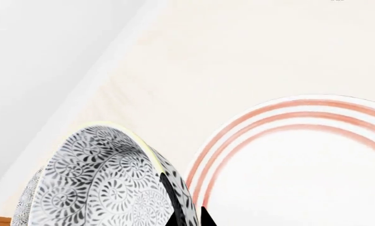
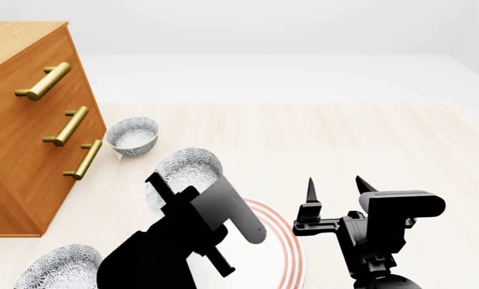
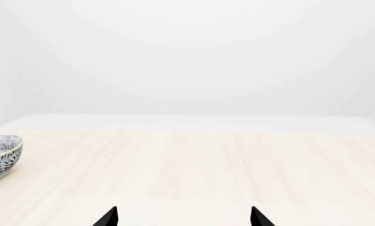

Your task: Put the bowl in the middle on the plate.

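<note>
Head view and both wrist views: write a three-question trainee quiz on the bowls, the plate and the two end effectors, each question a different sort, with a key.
1. True or false: the left end effector grips the middle bowl by its rim.
2. Multiple choice: the plate lies (A) beside the held bowl, (B) next to the cabinet, (C) under the far bowl.
3. Fill in: the right end effector is ____ and holds nothing.

Key: 1 true; 2 A; 3 open.
</note>
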### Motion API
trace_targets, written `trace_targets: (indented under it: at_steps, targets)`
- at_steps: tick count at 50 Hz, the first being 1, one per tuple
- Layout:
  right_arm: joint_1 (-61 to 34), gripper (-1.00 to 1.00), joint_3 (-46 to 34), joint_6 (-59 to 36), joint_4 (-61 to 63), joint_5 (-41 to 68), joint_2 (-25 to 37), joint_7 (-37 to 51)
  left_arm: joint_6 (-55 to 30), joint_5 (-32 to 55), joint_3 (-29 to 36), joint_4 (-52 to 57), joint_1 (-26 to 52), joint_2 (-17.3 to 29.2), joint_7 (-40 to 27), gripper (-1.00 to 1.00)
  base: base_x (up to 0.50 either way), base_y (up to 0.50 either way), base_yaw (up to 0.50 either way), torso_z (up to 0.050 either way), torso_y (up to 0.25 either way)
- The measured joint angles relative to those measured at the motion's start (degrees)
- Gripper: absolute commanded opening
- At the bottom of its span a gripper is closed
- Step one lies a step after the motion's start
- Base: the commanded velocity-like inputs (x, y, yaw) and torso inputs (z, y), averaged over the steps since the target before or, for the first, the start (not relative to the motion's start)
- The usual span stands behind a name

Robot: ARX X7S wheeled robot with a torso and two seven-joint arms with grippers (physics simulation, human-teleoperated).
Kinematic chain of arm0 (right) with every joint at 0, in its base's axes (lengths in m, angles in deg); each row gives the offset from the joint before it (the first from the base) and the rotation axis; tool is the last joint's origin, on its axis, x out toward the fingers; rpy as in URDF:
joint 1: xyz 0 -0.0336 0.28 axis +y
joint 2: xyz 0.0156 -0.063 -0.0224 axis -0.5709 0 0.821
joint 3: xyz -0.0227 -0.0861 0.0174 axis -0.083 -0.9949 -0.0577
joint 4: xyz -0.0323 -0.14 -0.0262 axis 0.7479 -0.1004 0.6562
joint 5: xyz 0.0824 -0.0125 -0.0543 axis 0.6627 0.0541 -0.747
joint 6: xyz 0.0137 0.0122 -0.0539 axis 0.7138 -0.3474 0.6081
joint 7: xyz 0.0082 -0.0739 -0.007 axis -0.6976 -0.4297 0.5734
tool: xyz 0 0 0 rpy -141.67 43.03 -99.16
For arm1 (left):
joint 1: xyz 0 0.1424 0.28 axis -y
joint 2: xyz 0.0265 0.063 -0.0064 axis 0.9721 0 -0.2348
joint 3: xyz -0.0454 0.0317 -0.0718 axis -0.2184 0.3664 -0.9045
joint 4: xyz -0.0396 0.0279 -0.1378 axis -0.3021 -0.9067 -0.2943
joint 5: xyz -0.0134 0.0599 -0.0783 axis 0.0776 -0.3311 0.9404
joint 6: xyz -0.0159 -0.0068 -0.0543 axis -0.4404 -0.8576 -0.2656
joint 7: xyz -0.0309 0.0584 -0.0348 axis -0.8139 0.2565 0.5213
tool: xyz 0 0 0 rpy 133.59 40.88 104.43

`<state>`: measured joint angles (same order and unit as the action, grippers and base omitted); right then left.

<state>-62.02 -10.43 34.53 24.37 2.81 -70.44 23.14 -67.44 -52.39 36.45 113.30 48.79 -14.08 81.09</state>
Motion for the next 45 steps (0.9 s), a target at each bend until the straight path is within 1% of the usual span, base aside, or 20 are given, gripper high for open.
trace_targets:
  at_steps: [10, 18, 34, 45]
  targets:
    - [-0.02, 1.00, 0.02, 0.07, -0.16, 0.27, 0.19, 0.31, 1.03, -5.70, 6.58, 2.80, -1.25, 0.25, 4.48, -1.00, 0.00, 0.00, 0.00, 0.000, 0.000]
    - [0.05, 1.00, 0.07, -0.04, 0.13, 0.53, 0.42, 0.61, 3.24, -6.55, 9.31, 2.87, -1.28, 0.03, 5.92, -1.00, 0.00, 0.00, 0.00, 0.000, 0.000]
    - [0.32, 1.00, 0.24, -0.06, 0.76, 1.09, 0.86, 1.15, 7.83, -3.81, 10.82, 0.35, -3.29, 0.49, 4.60, -1.00, 0.00, 0.00, 0.00, 0.000, 0.001]
    - [0.46, 1.00, 0.20, 0.11, 1.03, 1.39, 1.09, 1.42, 10.75, -1.21, 10.60, -2.75, -5.55, 1.30, 1.90, -1.00, 0.00, 0.00, 0.00, 0.000, 0.000]
